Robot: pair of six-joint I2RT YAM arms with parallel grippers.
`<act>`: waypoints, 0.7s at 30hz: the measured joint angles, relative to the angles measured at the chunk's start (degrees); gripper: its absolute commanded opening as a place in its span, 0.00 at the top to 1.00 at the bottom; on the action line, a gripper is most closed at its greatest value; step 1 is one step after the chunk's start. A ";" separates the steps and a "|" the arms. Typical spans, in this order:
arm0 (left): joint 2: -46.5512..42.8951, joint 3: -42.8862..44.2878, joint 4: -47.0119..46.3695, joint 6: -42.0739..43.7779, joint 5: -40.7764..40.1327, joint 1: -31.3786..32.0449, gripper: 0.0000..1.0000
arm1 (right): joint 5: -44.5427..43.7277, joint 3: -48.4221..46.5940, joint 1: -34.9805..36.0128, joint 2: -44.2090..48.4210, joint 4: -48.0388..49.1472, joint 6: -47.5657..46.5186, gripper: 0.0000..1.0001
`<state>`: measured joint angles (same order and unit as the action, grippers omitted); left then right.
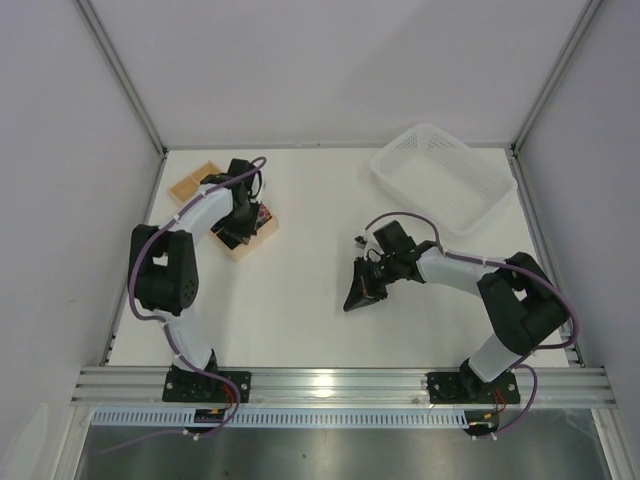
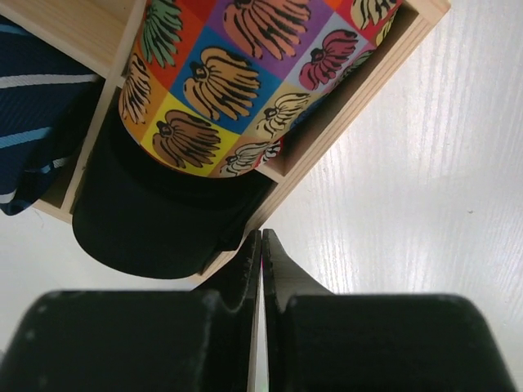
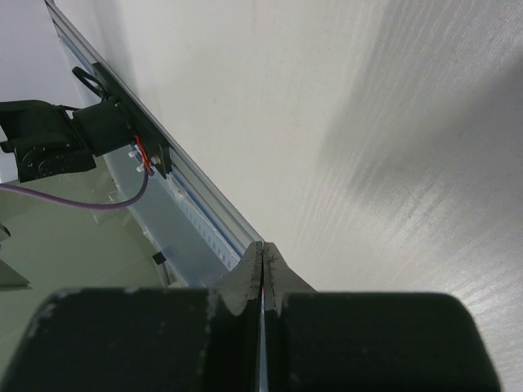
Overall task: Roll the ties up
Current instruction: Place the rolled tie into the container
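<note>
A black tie (image 2: 155, 220), rolled into a coil, lies in a compartment of the wooden box (image 2: 343, 110), bulging over its edge. Beside it in the box sit a rolled tie with a bright banana print (image 2: 237, 73) and a blue striped one (image 2: 37, 106). My left gripper (image 2: 261, 237) is shut and empty, its tips just outside the box's corner next to the black coil. In the top view the left gripper (image 1: 240, 235) hangs over the box (image 1: 195, 182). My right gripper (image 1: 353, 302) is shut with nothing in it, above the bare table (image 3: 392, 122) near its middle.
A white plastic basket (image 1: 445, 178) stands at the back right. Grey walls close the table on three sides, and an aluminium rail (image 1: 340, 383) runs along the near edge by the arm bases.
</note>
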<state>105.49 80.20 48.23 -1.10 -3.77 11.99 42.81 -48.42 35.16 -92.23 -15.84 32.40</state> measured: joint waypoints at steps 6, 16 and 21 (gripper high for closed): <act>0.24 0.26 -0.22 0.66 -2.10 0.11 0.97 | -1.05 0.79 0.04 0.37 0.02 0.68 1.00; -7.91 -6.05 -0.92 -1.95 3.85 5.55 0.59 | -4.83 1.31 0.37 3.02 0.11 2.54 1.00; -22.47 -14.16 -6.64 -7.17 11.30 17.38 0.01 | -11.78 3.87 0.37 11.13 -0.31 3.17 0.75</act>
<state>83.02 66.04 41.58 -8.27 7.53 29.36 31.03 -44.56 35.53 -81.10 -16.14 35.57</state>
